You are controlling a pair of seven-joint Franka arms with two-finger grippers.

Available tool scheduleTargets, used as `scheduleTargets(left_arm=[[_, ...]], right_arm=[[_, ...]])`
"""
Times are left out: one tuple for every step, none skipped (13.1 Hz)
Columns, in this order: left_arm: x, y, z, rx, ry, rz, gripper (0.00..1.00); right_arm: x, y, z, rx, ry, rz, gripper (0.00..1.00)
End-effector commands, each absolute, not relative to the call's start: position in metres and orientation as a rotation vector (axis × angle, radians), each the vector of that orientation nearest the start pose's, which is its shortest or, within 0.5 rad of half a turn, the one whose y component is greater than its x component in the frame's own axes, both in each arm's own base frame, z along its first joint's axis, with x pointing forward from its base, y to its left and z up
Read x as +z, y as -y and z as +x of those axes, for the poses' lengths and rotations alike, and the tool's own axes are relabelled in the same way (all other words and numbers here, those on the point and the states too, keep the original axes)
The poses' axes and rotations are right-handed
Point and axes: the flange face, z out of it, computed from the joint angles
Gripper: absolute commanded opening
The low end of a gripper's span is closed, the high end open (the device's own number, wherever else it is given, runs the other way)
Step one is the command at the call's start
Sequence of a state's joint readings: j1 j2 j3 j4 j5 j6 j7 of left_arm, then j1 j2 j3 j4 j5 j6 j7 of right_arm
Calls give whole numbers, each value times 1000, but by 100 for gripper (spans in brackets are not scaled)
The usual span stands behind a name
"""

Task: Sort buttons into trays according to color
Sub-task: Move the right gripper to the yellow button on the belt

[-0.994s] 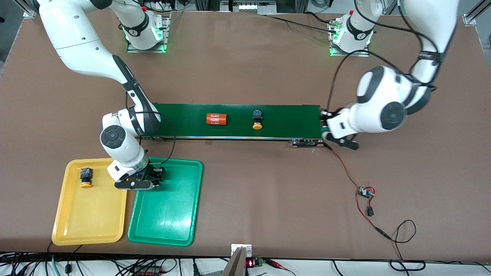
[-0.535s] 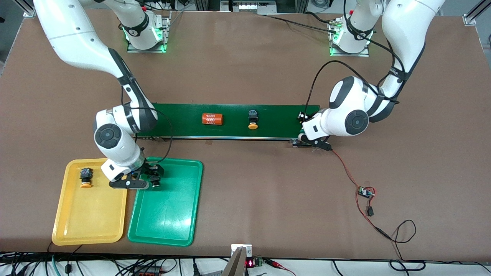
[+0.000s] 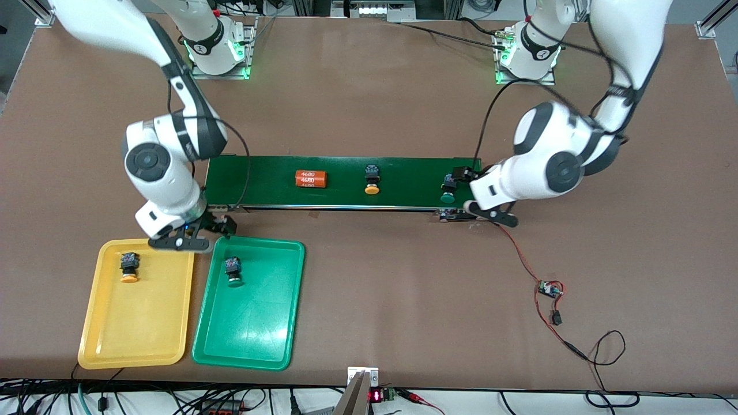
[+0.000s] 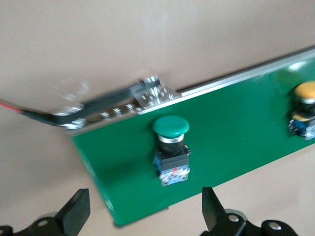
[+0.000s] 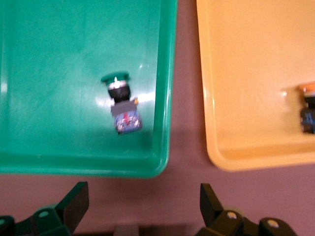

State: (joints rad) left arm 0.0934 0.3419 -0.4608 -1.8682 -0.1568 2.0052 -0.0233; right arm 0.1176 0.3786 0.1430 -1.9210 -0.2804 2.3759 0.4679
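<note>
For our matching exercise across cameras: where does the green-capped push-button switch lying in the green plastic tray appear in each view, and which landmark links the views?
Front view: the green-capped push-button switch lies in the green plastic tray, near the tray's end closest to the long dark-green conveyor belt.
Left wrist view: not in it; the green-capped button there is another one, on the belt.
Right wrist view: it lies in the tray near the rim.
Shared landmark: the yellow plastic tray beside the green one.

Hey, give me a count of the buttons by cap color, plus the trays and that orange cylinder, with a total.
Green buttons: 2, one in the green tray, one on the belt
Yellow-orange buttons: 2, one in the yellow tray, one on the belt
Trays: 2, green and yellow
Orange cylinder: 1
Total: 7
</note>
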Motion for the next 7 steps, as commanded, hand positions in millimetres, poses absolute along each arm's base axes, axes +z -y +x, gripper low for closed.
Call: scheduleTargets(left_arm=[[419, 158, 568, 161, -294, -3316, 100], [440, 131, 570, 99, -222, -3308, 100], [459, 106, 568, 76, -153, -3298, 100], [480, 89, 563, 41, -149, -3239, 100], [501, 75, 558, -7, -154, -3180, 100], [521, 71, 550, -37, -159, -3155, 100], [544, 64, 550, -99, -146, -3154, 100]], right_arm=[[323, -174, 553, -207, -96, -3243, 100], [325, -186, 536, -195, -131, -3231, 100], [328, -201, 520, -180, -183, -3207, 100], [333, -218, 508, -170, -222, -3179, 100], [337, -231, 501, -151, -297, -3139, 100], [340, -244, 496, -141, -323, -3107, 100], [342, -252, 495, -142, -328, -3083, 100]])
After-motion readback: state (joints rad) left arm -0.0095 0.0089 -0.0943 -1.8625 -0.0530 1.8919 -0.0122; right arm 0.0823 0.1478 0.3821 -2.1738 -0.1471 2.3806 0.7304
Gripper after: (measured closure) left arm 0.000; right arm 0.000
